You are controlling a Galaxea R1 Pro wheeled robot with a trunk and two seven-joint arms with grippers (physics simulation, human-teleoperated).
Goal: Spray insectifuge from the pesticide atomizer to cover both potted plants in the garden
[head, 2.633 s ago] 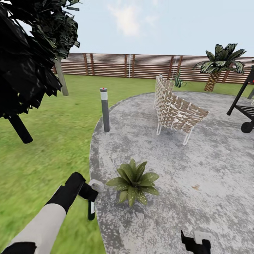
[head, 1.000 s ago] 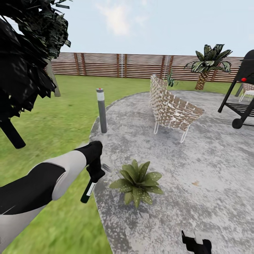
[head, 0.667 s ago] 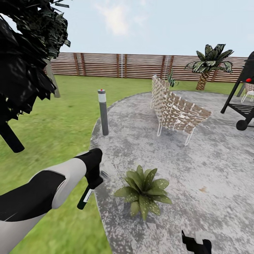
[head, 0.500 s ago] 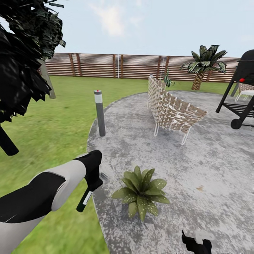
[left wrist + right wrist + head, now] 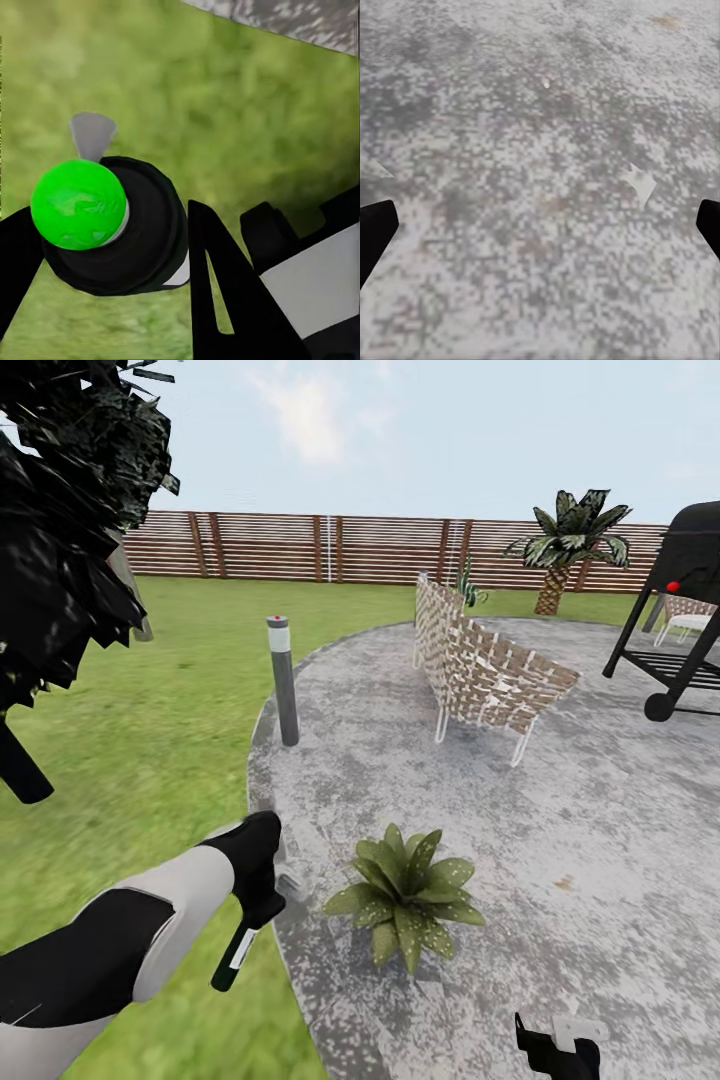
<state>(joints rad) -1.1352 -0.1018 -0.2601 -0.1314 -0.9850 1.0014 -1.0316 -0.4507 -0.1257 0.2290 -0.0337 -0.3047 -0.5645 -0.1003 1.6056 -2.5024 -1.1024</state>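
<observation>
Left arm held the atomizer at the patio's near-left edge, beside a potted plant.

A mottled grey stone patio (image 5: 600,830) spread rounded across soft green lawn (image 5: 150,740), backed by a horizontal-slat wooden fence (image 5: 330,548). A woven lattice chair (image 5: 485,675) stood far. The potted plant (image 5: 408,895), a speckled rosette, sat near. The left gripper (image 5: 262,890), arm reaching forward, clamped the slim dark pesticide atomizer (image 5: 235,956), hanging tilted over grass. The right gripper (image 5: 555,1050) hung spread apart over stone.
</observation>
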